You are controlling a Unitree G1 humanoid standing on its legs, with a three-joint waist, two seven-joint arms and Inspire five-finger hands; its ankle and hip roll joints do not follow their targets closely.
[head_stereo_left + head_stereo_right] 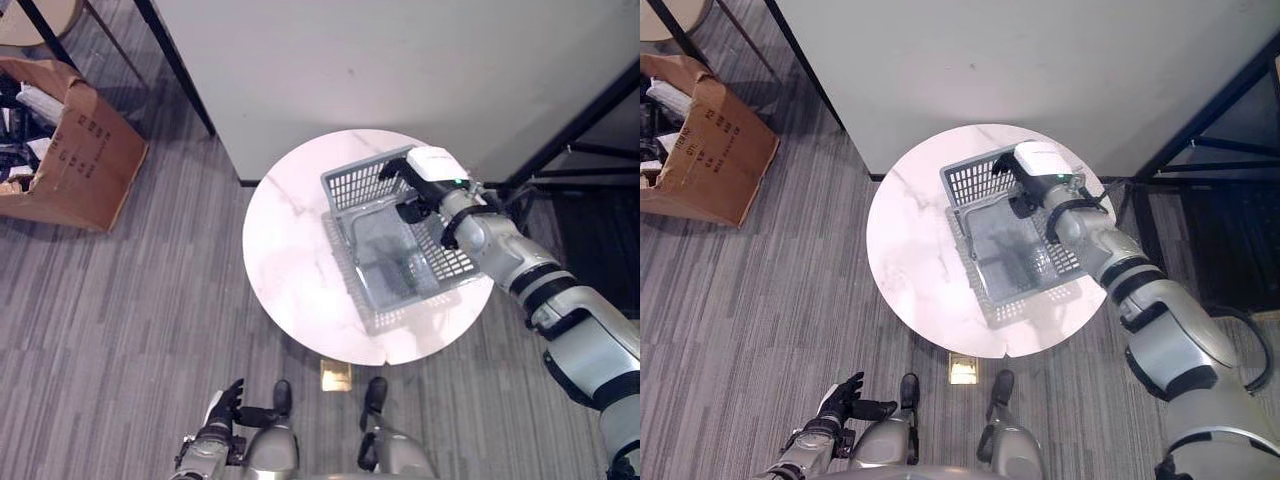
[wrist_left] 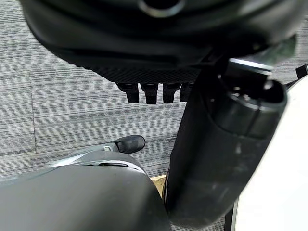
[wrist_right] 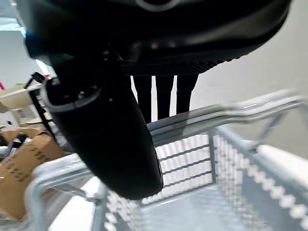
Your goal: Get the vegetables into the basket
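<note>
Nearest, the left hand hangs low over grey striped carpet, fingers relaxed, holding nothing. Beyond, a grey basket sits on the round marble desk; the right hand reaches its far rim, fingers straight. A cardboard box stands far left.

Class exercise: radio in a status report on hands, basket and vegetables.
Right hand open above the basket's far rim. Left hand open, low at side. Basket on round table; no vegetables seen.

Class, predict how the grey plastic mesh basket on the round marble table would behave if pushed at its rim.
The grey plastic mesh basket probably is light: perforated walls, seemingly little load. It may slide on the smooth round marble table. The right hand at its far rim might tip it.
</note>
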